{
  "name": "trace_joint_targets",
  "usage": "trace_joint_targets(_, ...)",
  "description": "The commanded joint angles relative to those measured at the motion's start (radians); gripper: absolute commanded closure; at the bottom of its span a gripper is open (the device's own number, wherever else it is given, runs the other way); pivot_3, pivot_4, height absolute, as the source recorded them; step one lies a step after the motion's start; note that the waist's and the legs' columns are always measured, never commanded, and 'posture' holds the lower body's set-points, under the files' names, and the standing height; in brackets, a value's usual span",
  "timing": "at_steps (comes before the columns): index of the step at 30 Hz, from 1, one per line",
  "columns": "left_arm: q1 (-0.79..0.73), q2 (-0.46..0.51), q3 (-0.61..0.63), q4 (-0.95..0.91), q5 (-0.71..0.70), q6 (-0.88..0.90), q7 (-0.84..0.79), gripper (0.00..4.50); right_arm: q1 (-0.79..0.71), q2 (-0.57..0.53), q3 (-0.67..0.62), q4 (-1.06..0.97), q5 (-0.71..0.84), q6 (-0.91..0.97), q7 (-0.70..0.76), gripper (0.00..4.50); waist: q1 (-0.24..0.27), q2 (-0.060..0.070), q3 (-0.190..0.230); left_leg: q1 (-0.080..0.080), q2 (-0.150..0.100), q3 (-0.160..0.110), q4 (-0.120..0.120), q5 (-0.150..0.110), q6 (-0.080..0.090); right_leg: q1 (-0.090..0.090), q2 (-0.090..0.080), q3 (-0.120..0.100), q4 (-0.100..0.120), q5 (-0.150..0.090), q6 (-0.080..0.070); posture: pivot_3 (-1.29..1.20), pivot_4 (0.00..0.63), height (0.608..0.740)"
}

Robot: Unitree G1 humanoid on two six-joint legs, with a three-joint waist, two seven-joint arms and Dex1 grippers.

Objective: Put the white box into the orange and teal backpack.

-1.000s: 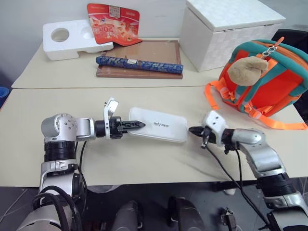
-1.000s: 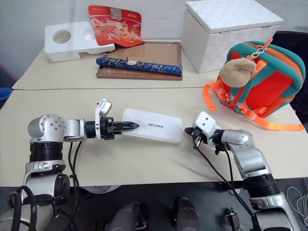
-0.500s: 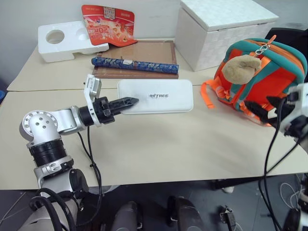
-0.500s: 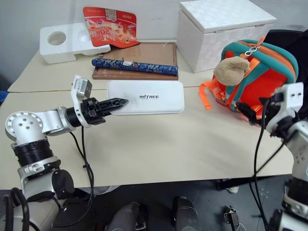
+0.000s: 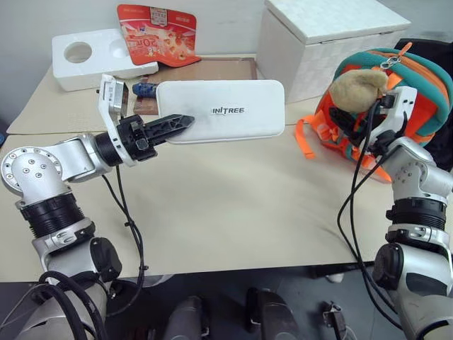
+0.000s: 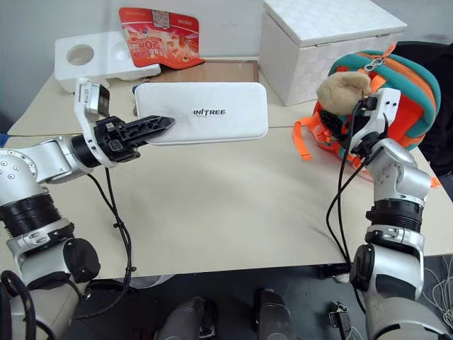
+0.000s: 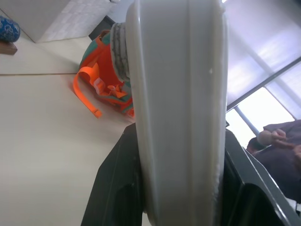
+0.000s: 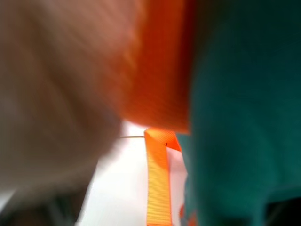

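Holding the white box (image 5: 225, 110) clamped by one end, the left hand (image 5: 168, 127) keeps it clear of the surface (image 5: 233, 205), likely for insertion. The right hand (image 5: 352, 125) presses against the orange and teal backpack (image 5: 417, 85); its jaws are open and closing.

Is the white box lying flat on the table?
No, the left hand holds the white box up in the air above the table.
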Motion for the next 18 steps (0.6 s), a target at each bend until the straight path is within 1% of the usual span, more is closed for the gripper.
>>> trace_joint_targets(1, 0.007, 0.021, 0.004, -0.052, -0.035, -0.049, -0.015, 3.11, -0.006, -0.031, 0.025, -0.045, 0.023, -0.019, 0.099, 2.00, -0.001, 0.000, 0.000, 0.000, 0.000, 0.000, 0.000, 0.000, 0.000, 0.000, 0.000, 0.000, 0.000, 0.000, 0.000, 0.00, 0.150, 0.740)
trace_joint_targets(4, 0.010, 0.035, 0.003, -0.043, -0.029, -0.079, -0.015, 3.11, 0.027, -0.051, 0.043, -0.140, 0.072, 0.041, 0.191, 3.02, 0.000, 0.000, 0.000, 0.000, 0.000, 0.000, 0.000, 0.000, 0.000, 0.000, 0.000, 0.000, 0.000, 0.000, 0.000, 0.00, 0.150, 0.740)
trace_joint_targets(6, 0.005, 0.046, 0.000, -0.028, -0.024, -0.103, -0.019, 3.11, 0.073, -0.080, 0.056, -0.269, 0.141, 0.127, 0.270, 3.71, 0.001, 0.000, 0.000, 0.000, 0.001, 0.000, 0.000, 0.000, 0.000, -0.001, 0.000, 0.000, 0.000, 0.000, 0.000, 0.00, 0.150, 0.740)
trace_joint_targets(8, -0.009, 0.057, -0.003, 0.000, -0.017, -0.135, -0.026, 3.11, 0.143, -0.137, 0.060, -0.448, 0.246, 0.239, 0.362, 4.36, 0.002, 0.000, 0.000, -0.001, 0.001, 0.000, -0.001, 0.000, -0.001, -0.002, 0.000, 0.000, 0.000, 0.000, 0.000, 0.00, 0.150, 0.740)
trace_joint_targets(10, -0.025, 0.065, -0.010, 0.027, -0.012, -0.171, -0.036, 3.11, 0.200, -0.209, 0.034, -0.603, 0.383, 0.375, 0.431, 4.44, 0.003, 0.000, 0.000, -0.001, 0.001, 0.000, -0.002, 0.000, -0.001, -0.002, 0.000, 0.000, -0.001, 0.000, 0.000, 0.00, 0.150, 0.740)
trace_joint_targets(12, -0.038, 0.075, -0.024, 0.045, -0.010, -0.208, -0.055, 3.11, 0.230, -0.274, -0.005, -0.688, 0.496, 0.486, 0.455, 4.44, 0.004, 0.000, 0.000, -0.001, 0.001, 0.000, -0.003, 0.000, -0.001, -0.002, -0.001, 0.000, -0.001, 0.000, 0.000, 0.00, 0.150, 0.740)
trace_joint_targets(14, -0.054, 0.085, -0.038, 0.061, -0.009, -0.245, -0.079, 3.11, 0.251, -0.336, -0.048, -0.743, 0.603, 0.582, 0.467, 4.44, 0.004, 0.000, 0.001, -0.001, 0.000, 0.000, -0.002, 0.000, 0.000, -0.002, -0.001, -0.001, -0.001, 0.000, 0.000, 0.00, 0.150, 0.740)
trace_joint_targets(16, -0.085, 0.090, -0.043, 0.098, -0.019, -0.271, -0.106, 3.11, 0.260, -0.406, -0.118, -0.768, 0.777, 0.705, 0.481, 4.44, 0.005, -0.001, 0.001, 0.000, 0.001, 0.000, -0.002, 0.000, 0.000, -0.001, -0.002, -0.002, -0.002, 0.000, 0.000, 0.00, 0.150, 0.740)
trace_joint_targets(18, -0.102, 0.095, -0.053, 0.120, -0.024, -0.289, -0.136, 3.11, 0.270, -0.447, -0.163, -0.786, 0.895, 0.765, 0.477, 4.44, 0.008, -0.001, 0.001, -0.001, 0.000, -0.001, -0.002, 0.000, 0.000, -0.001, -0.002, -0.002, -0.004, 0.000, 0.000, 0.00, 0.150, 0.740)
